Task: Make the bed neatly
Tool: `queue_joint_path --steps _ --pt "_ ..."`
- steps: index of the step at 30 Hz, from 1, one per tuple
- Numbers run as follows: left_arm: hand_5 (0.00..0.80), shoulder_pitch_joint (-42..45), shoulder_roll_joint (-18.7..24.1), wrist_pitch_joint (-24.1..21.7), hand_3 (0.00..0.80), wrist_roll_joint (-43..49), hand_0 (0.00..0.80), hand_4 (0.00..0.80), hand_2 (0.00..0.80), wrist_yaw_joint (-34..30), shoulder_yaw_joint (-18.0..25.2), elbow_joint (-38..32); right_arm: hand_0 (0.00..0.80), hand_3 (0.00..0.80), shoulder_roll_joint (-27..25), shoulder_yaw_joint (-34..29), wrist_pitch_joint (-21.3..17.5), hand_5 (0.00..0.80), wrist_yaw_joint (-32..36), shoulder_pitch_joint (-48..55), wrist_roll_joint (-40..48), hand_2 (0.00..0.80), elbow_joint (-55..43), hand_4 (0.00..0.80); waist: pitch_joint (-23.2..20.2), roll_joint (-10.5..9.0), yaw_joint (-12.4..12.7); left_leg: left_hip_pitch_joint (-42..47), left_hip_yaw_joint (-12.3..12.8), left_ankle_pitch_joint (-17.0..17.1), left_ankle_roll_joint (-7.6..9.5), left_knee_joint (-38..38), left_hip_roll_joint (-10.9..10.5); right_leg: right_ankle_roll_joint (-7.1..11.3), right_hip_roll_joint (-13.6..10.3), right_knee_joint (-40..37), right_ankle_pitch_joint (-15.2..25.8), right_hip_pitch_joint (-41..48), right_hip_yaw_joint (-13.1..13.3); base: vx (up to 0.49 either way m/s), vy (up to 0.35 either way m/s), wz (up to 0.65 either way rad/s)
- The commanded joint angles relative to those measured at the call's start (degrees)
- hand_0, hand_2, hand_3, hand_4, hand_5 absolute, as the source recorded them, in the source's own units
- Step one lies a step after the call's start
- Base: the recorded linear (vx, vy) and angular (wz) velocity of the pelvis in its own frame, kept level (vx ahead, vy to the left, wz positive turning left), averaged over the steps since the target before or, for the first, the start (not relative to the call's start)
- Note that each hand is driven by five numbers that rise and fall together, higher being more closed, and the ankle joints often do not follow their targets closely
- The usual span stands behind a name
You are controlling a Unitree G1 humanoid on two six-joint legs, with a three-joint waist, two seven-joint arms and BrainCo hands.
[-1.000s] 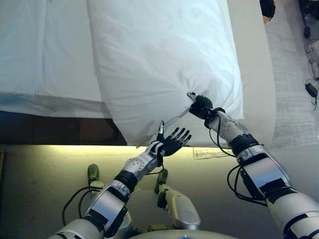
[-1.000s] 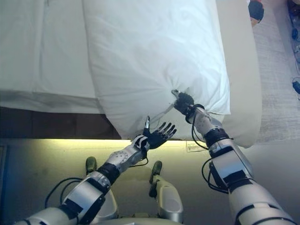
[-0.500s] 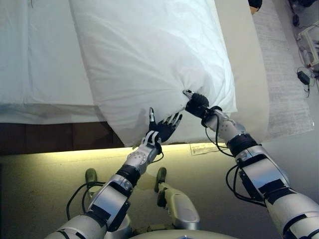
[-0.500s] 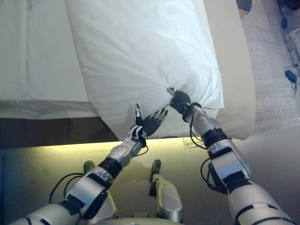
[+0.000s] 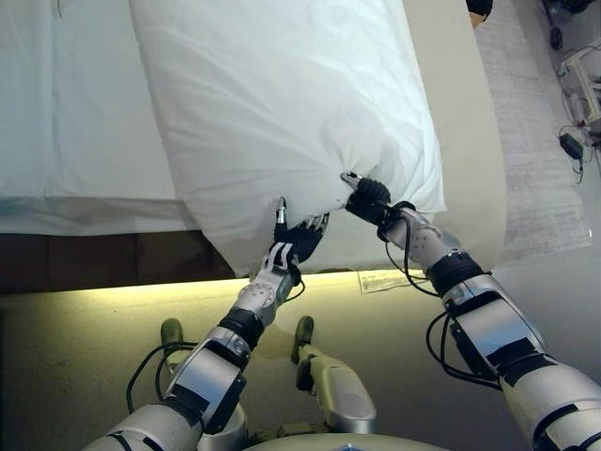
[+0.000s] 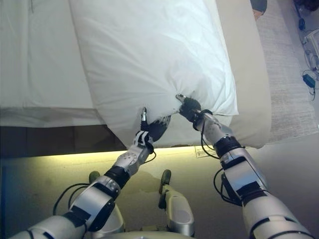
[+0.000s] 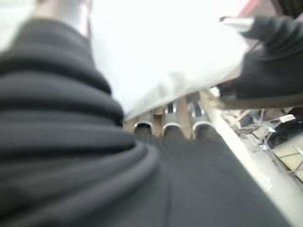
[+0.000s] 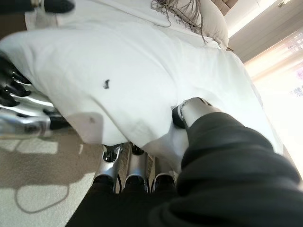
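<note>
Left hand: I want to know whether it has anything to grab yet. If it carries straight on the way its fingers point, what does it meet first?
Most likely the white duvet. The left hand points up into the duvet's near edge, fingertips already tucked under the cloth, beside the right hand pinching that edge.

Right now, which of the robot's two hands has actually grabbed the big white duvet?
The right hand: it pinches a bunch of the white duvet. The left hand only reaches under its edge.

White duvet (image 5: 282, 103), plump, creased, lies across bed (image 5: 84, 113) on white sheet, near edge puckered, overhanging bed's front edge.
</note>
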Motion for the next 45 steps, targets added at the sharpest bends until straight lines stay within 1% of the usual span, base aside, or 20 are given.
queue_joint_path --steps 1,11,15,16,17,18,20,24,26,28,29,31,33,36,41,43,45 --pt "0.8 -7.0 -3.0 -0.8 0.8 -1.4 0.8 0.8 0.8 -2.1 3.2 -0.4 0.8 0.8 -3.4 -0.8 -2.0 0.8 1.0 -3.3 1.8 0.8 -5.1 0.8 1.8 1.06 0.3 1.1 1.0 1.0 2.59 -3.4 -0.9 -0.3 2.6 2.2 -2.5 0.7 -2.2 0.0 0.046 0.03" --pt "0.8 -7.4 -0.6 -1.8 0.8 -1.4 0.8 0.8 0.8 -1.7 5.9 1.6 0.8 0.8 -4.5 -1.7 -1.8 0.8 0.1 -3.5 0.2 0.8 -3.5 0.8 2.4 3.66 0.9 1.0 0.2 1.8 2.73 -4.6 -2.5 -0.03 1.1 2.6 -2.7 0.5 -3.0 -0.014 0.086 0.04" --pt "0.8 -7.9 2.0 -2.2 0.8 -1.4 0.8 0.8 0.8 -0.5 7.6 2.1 0.8 0.8 -5.3 -2.6 -1.2 0.8 0.2 -3.2 -0.7 0.8 -2.5 0.8 2.8 4.43 1.5 0.7 -0.4 2.0 2.94 -4.7 -3.2 0.2 0.4 3.0 -2.6 0.0 -3.7 -0.021 0.093 0.05" --pt "0.8 -8.1 3.0 -2.2 0.8 -1.4 0.8 0.8 0.8 -0.3 8.2 2.6 0.627 0.627 -5.7 -2.8 -0.7 0.627 0.3 -3.1 -0.9 0.627 -1.8 0.627 2.8 4.62 1.7 0.6 -0.5 2.0 2.98 -4.7 -3.4 0.28 0.2 3.1 -2.6 -0.1 -3.8 -0.035 0.098 0.07" --pt "0.8 -8.4 3.8 -1.9 0.8 -1.4 0.8 0.8 0.8 -0.4 8.9 3.1 0.0 0.0 -6.0 -3.1 -0.3 0.0 0.3 -3.1 -1.0 0.0 -0.8 0.0 2.9 4.77 1.8 0.5 -0.5 2.1 2.96 -4.8 -3.5 0.39 0.0 3.2 -2.6 -0.2 -4.1 -0.038 0.11 0.07" --pt "0.8 -8.7 5.0 -1.7 0.8 -1.4 0.8 0.8 0.8 -0.6 9.7 3.8 0.0 0.0 -6.4 -3.5 0.2 0.0 -0.4 -3.0 -0.8 0.0 0.3 0.0 3.0 5.04 2.0 0.4 -0.7 2.1 2.98 -4.8 -3.7 0.49 -0.2 3.2 -2.5 -0.4 -4.1 -0.032 0.1 0.06" --pt "0.8 -8.8 7.0 -1.6 0.8 -1.4 0.8 0.8 0.8 -0.1 11.0 4.4 0.0 0.0 -6.9 -4.1 0.5 0.0 0.7 -2.3 -1.3 0.0 1.8 0.0 3.2 5.44 2.3 0.3 -1.0 2.1 3.17 -5.0 -4.0 0.59 -0.5 3.4 -2.5 -0.6 -4.3 -0.034 0.097 0.07" --pt "0.8 -8.5 12.7 0.4 0.8 -1.4 0.8 0.8 0.8 0.4 13.6 6.7 0.0 0.0 -8.0 -4.7 0.6 0.0 2.6 0.3 -7.7 0.0 5.4 0.0 3.3 6.29 3.2 0.3 -1.8 2.4 3.88 -6.2 -5.3 1.04 -1.4 3.4 -2.1 -1.0 -4.6 -0.051 0.098 0.12" --pt "0.8 -8.3 15.2 2.0 0.8 -0.3 0.8 0.8 0.8 -0.2 15.0 8.3 0.0 0.0 -8.1 -5.2 0.5 0.0 5.0 1.6 -8.5 0.0 7.8 0.0 3.2 6.75 3.7 0.7 -1.9 2.4 4.08 -6.8 -5.8 1.26 -1.7 3.2 -2.1 -1.0 -4.9 -0.029 0.103 0.16" --pt "0.8 -7.6 17.3 4.0 0.8 3.1 0.8 0.8 0.8 -2.4 17.3 11.1 0.0 0.0 -8.4 -6.0 1.0 0.0 8.2 3.0 -10.2 0.0 10.5 0.0 2.7 7.53 3.9 1.1 -2.0 2.3 4.29 -7.4 -6.4 1.43 -2.3 3.2 -2.2 -0.8 -5.1 -0.016 0.132 0.18" --pt "0.8 -7.6 17.7 4.5 0.8 3.6 0.8 0.8 0.8 -2.8 17.7 11.8 0.0 0.0 -8.5 -6.1 1.1 0.0 9.0 3.3 -10.7 0.0 11.2 0.0 2.5 7.7 3.9 1.1 -2.1 2.3 4.37 -7.5 -6.6 1.48 -2.4 3.2 -2.1 -0.8 -5.1 0.011 0.18 0.15" --pt "0.8 -6.3 20.3 6.6 0.8 5.9 0.8 0.8 0.8 -5.0 20.4 14.6 0.0 0.0 -8.6 -7.0 2.6 0.0 13.5 5.7 -13.2 0.0 14.5 0.0 1.7 8.96 4.1 1.7 -2.1 2.1 4.67 -8.0 -7.4 1.7 -3.3 3.1 -2.3 -0.5 -5.0 0.005 0.221 0.16" --pt "0.8 -4.7 21.7 7.7 0.8 7.6 0.8 0.8 0.8 -7.3 22.1 16.6 0.0 0.0 -8.7 -7.3 3.4 0.0 18.3 8.0 -16.7 0.0 17.5 0.0 1.0 10.07 4.2 2.3 -2.0 1.9 4.89 -8.2 -8.1 1.91 -4.1 3.0 -2.4 -0.2 -4.8 0.01 0.231 0.18" --pt "0.8 -2.9 22.6 8.0 0.8 9.3 0.8 0.8 0.8 -9.8 24.1 18.1 0.0 0.0 -8.8 -7.6 3.8 0.0 21.2 10.6 -19.8 0.0 20.0 0.0 0.4 11.54 4.3 2.4 -1.9 1.4 5.26 -8.0 -9.0 2.19 -5.4 2.9 -2.4 -0.2 -4.9 0.0 0.226 0.13" --pt "0.8 0.0 24.3 6.9 0.8 8.7 0.8 0.8 0.8 -13.6 27.0 19.3 0.0 0.0 -9.2 -9.3 4.2 0.0 22.8 14.3 -22.1 0.0 22.2 0.0 -0.1 14.0 4.1 2.2 -1.5 0.4 5.89 -6.9 -10.3 2.35 -6.8 3.4 -2.9 -0.5 -4.3 -0.022 0.239 0.04" --pt "0.8 0.9 24.9 6.7 0.8 7.8 0.8 0.8 0.8 -14.4 27.8 19.2 0.0 0.0 -9.4 -9.8 3.8 0.0 23.0 15.2 -22.4 0.0 22.6 0.0 -0.3 14.6 4.1 2.1 -1.5 0.2 6.09 -6.7 -10.7 2.47 -7.2 3.4 -3.0 -0.6 -4.2 -0.029 0.176 0.02" --pt "0.8 2.5 26.1 5.5 0.8 6.2 0.8 0.8 0.8 -14.9 29.6 19.0 0.0 0.0 -9.8 -10.7 3.2 0.0 22.7 16.6 -22.4 0.0 23.0 0.0 -0.6 15.48 4.2 2.1 -1.5 -0.2 6.32 -6.6 -11.2 2.62 -7.7 3.3 -3.0 -0.5 -4.2 -0.028 0.164 0.0"
